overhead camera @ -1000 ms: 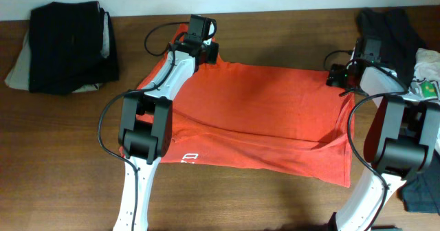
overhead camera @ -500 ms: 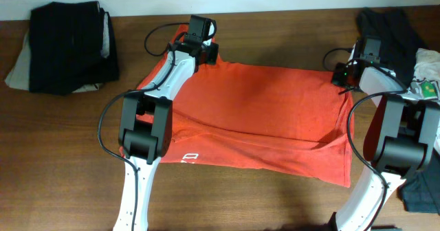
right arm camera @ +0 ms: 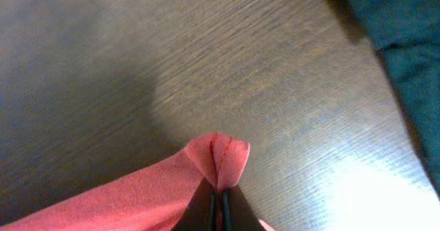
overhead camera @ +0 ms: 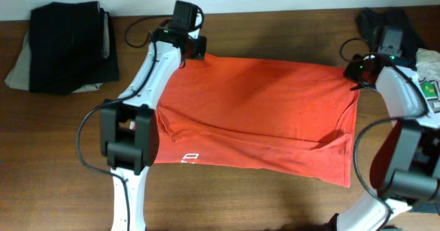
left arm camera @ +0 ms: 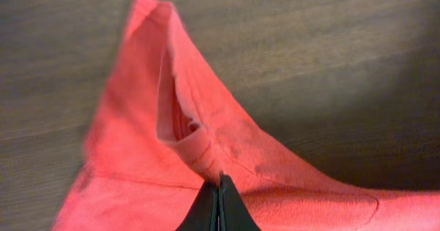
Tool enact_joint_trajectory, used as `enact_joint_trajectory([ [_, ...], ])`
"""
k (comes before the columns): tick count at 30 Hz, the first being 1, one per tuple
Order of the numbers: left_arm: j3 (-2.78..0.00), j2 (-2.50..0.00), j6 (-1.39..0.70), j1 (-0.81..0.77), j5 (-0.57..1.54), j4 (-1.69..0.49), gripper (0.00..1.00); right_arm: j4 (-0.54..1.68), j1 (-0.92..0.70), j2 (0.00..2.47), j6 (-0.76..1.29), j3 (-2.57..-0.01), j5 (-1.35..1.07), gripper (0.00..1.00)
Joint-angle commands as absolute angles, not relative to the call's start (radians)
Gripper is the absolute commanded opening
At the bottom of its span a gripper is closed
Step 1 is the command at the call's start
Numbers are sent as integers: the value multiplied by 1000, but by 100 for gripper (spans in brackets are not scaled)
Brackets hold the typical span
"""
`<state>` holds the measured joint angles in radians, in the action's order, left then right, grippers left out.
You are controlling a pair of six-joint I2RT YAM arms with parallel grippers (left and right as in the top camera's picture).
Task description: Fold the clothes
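A red-orange T-shirt (overhead camera: 261, 114) lies spread across the wooden table, with white lettering near its front left edge. At the shirt's far left corner my left gripper (overhead camera: 194, 51) is shut on the fabric; the left wrist view shows the shirt (left arm camera: 172, 155) pinched at the tips of that gripper (left arm camera: 221, 179). My right gripper (overhead camera: 354, 71) is shut on the shirt's far right corner, and a small fold of the shirt (right arm camera: 220, 155) bunches between the tips of this gripper (right arm camera: 217, 190). Both pinched corners look raised, with shadow under them.
A folded dark garment (overhead camera: 65, 45) lies on pale cloth at the far left. Dark clothes (overhead camera: 385, 25) and a white item (overhead camera: 430, 73) sit at the far right, with dark teal cloth (right arm camera: 399, 52) close to the right gripper. Bare wood (overhead camera: 62, 169) surrounds the shirt.
Both grippers have closed on the shirt's far corners and pulled outward, left to the left and right to the right. The shirt's far edge is stretched wider and straighter.
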<state>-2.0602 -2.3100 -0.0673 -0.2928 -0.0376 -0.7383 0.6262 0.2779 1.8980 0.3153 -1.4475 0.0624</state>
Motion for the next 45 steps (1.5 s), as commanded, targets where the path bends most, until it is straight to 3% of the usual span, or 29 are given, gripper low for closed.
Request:
enact_joint_trajectory([
  [1, -2071, -2206, -52, -287, -50, -824, 1, 713, 289, 1801, 406, -1459, 88, 4],
  [14, -2071, -2117, -56, -263, -55, -1303, 1, 1190, 288, 1641, 428, -1459, -23, 4],
  [21, -2039, -2119, -109, -209, -181, -1431, 1, 1292, 266, 1641, 428, -1398, -31, 4],
  [30, -1779, -2119, -127, -134, -142, -1399, 1, 1299, 255, 1637, 488, -1312, -60, 4],
  [36, -1618, -2119, -134, -133, -142, -1332, 1, 1180, 255, 1530, 590, -1114, -55, 4],
  [45, -1586, -2119, -134, -136, -58, -1312, 1, 1140, 255, 1358, 632, -1031, -45, 4],
])
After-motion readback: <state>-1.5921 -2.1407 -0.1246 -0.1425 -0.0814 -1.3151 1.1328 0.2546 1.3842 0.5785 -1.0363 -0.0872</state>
